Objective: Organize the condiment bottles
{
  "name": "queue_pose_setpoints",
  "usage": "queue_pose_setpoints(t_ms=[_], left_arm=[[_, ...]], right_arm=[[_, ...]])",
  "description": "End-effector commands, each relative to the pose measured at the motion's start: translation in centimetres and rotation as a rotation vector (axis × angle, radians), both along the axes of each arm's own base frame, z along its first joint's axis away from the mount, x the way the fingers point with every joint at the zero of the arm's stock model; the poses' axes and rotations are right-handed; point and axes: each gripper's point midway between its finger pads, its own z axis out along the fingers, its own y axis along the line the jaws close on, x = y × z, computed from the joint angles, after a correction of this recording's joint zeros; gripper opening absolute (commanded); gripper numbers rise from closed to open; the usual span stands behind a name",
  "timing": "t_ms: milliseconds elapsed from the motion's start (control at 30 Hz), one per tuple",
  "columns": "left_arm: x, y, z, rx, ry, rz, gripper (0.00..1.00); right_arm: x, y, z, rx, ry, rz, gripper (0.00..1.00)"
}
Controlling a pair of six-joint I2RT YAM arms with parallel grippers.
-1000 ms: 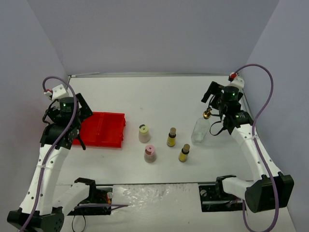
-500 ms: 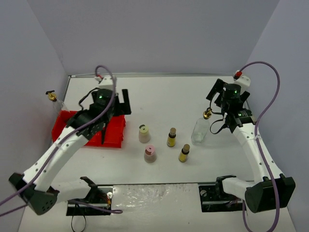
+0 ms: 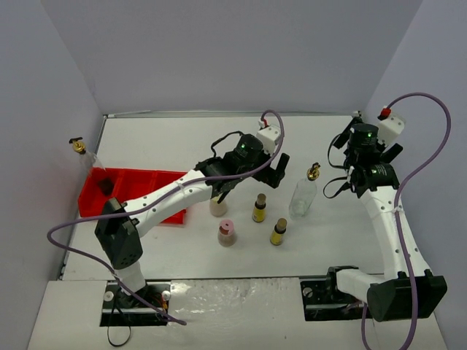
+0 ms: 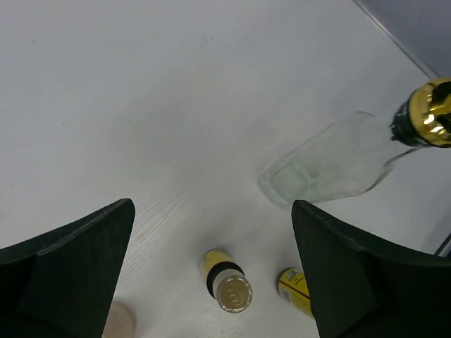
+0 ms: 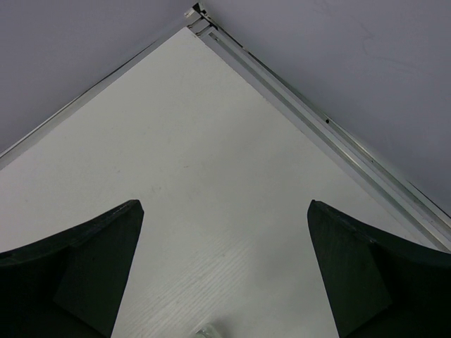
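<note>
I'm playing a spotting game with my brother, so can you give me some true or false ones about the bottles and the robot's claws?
1. The left gripper is open and empty. True.
2. The pink-capped bottle sits in the red tray. False: it stands on the table, outside the tray.
3. Both tiny brown-capped bottles stand upright. True.
4. The right gripper holds the tall glass bottle. False: it is open and empty; the bottle stands alone on the table.
</note>
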Motion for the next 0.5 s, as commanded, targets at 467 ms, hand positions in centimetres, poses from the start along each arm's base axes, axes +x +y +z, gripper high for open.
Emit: queue_pose_setpoints(t_ms=[467], left_arm=[[-6.9, -7.0, 5.2, -0.248, -0.095, -0.635, 0.94]], right_arm=[[0.2, -1.0, 3.7, 0.024, -0.105, -0.048, 1.00]])
